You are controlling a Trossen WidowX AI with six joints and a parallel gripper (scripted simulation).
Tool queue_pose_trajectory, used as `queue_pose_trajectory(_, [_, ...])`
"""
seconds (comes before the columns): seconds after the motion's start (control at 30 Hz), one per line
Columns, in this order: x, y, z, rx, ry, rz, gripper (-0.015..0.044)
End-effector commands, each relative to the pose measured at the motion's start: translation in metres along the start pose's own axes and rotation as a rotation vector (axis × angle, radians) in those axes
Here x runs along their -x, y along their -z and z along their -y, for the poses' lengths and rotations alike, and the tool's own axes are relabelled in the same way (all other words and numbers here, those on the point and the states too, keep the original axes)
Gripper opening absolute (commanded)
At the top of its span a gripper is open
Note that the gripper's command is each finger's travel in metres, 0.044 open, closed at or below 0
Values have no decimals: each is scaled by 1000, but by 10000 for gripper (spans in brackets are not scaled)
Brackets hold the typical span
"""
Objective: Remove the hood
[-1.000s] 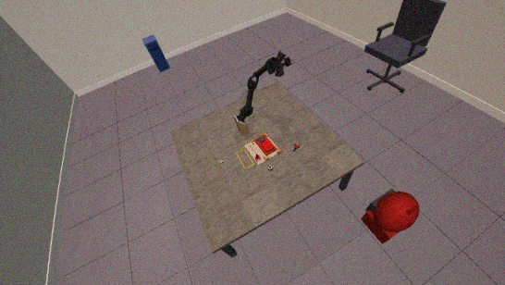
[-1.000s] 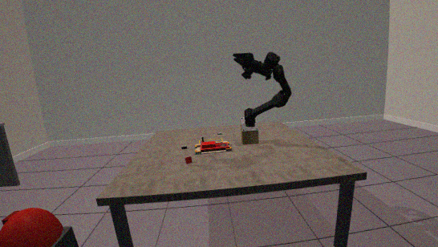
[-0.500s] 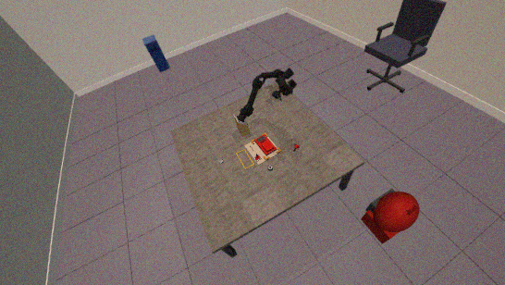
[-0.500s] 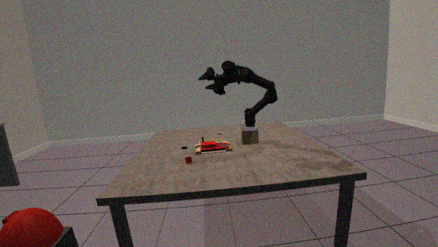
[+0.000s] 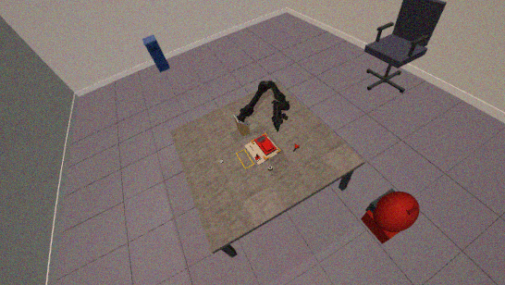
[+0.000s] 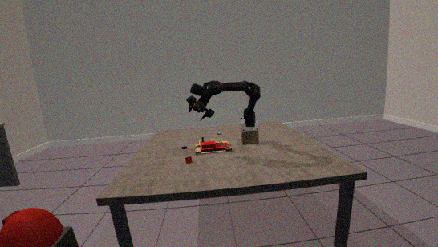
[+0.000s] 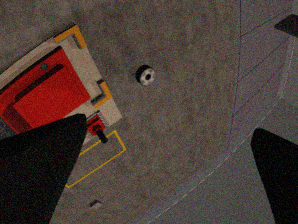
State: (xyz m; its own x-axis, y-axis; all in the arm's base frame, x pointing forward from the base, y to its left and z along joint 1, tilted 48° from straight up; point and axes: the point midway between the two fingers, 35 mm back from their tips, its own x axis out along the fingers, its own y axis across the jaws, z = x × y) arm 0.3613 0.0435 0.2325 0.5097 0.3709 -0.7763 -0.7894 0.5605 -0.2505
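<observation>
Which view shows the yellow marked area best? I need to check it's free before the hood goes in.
Top view: the marked area shows as a whole outline beside the toy car. In the wrist view a fingertip hides part of it. The exterior view doesn't show it distinctly.

The toy car (image 5: 263,148) sits mid-table (image 5: 296,208), the marked area (image 5: 244,158) touching its side. The arm's base block (image 6: 249,135) stands behind the car; the gripper (image 6: 199,110) hangs high above. A small wheel (image 7: 145,75) lies near the car.

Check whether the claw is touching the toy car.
Apart. The exterior view shows the open claw hanging well above the toy car, with wall visible between them.
</observation>
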Motion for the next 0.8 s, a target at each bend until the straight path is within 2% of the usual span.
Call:
queue_pose_trajectory(0.0, [-51,26,-29,-306,-228,-28,440])
queue_pose_trajectory(0.17, [-96,58,-78,-757,-506,-117,440])
queue_pose_trajectory(0.3, [-114,76,-111,-1062,-672,-213,440])
queue_pose_trajectory(0.77, [-119,74,-109,-1077,-680,-218,440])
